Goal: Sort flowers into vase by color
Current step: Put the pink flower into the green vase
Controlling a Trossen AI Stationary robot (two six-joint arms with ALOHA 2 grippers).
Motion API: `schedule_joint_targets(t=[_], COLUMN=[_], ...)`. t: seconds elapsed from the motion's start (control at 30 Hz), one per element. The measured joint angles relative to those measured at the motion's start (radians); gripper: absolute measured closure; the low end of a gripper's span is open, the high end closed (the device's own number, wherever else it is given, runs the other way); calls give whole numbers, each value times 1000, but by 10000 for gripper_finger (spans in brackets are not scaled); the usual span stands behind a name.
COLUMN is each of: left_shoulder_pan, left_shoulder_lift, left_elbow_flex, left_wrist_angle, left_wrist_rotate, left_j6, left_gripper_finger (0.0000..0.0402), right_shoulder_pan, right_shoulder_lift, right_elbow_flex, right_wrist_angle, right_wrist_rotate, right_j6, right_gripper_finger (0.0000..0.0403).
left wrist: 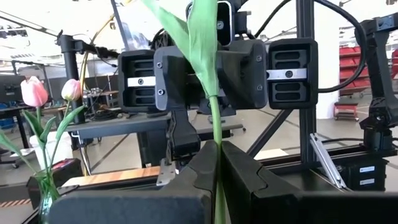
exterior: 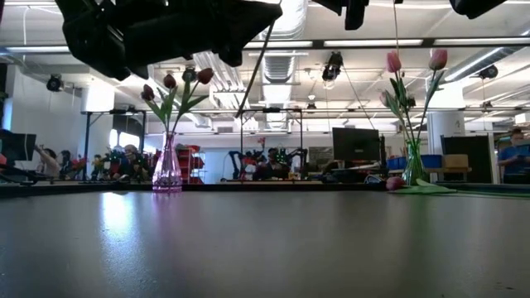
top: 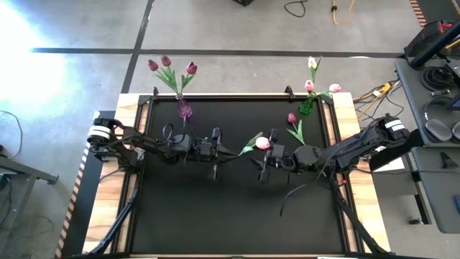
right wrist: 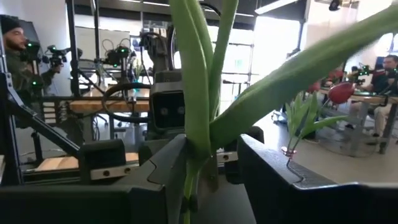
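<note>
One pale pink tulip (top: 262,143) hangs in the air between my two grippers above the middle of the table. My left gripper (top: 223,152) (left wrist: 216,152) is shut on its green stem (left wrist: 214,124). My right gripper (top: 261,155) (right wrist: 211,155) faces it, open, with fingers on either side of the stem and leaves (right wrist: 194,112). A purple glass vase (top: 185,109) (exterior: 166,165) at the far edge holds three magenta tulips (top: 167,62). A green vase (top: 307,106) (exterior: 414,170) holds three pale tulips (top: 312,63). A magenta tulip (top: 292,117) lies flat on the table near the green vase. My left gripper pinches the tulip's stem (left wrist: 215,163) between its two fingers, coming level from the table's left. The flower is lifted clear of the table. Leaf and head slant up toward my right gripper, and the thin lower stem (exterior: 252,74) hangs below.
The black mat (top: 230,216) lies bare on the near half below the arms. Clamps and wooden strips line the table's sides (top: 104,216). Both vases stand at the mat's far edge. People and other equipment show in the room beyond the table.
</note>
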Motion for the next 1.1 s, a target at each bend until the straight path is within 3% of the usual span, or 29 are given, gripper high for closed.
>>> schedule_joint_targets(t=[0.2,0.43,0.6,0.7,0.83,1.1], left_shoulder_pan=[0,0,4,5,5,5], left_shoulder_lift=[-1,-2,-2,-6,-32,-65], left_elbow_flex=[1,0,-18,-52,-126,-313], left_wrist_angle=[-5,-39,-40,-46,-40,146], left_wrist_rotate=[1,-8,-14,-73,-142,-147], left_j6=[0,0,0,0,-1,-38], left_gripper_finger=[401,383,349,322,287,245], right_shoulder_pan=[0,-11,-11,-11,-11,-11], right_shoulder_lift=[0,0,-5,-32,-97,-271], right_elbow_flex=[0,7,27,49,82,119], right_wrist_angle=[-7,-12,-23,-74,-205,-427], right_wrist_rotate=[-23,-35,-34,-18,151,531], right_j6=[-26,-59,-105,-137,-198,-324], right_gripper_finger=[279,383,388,389,390,390])
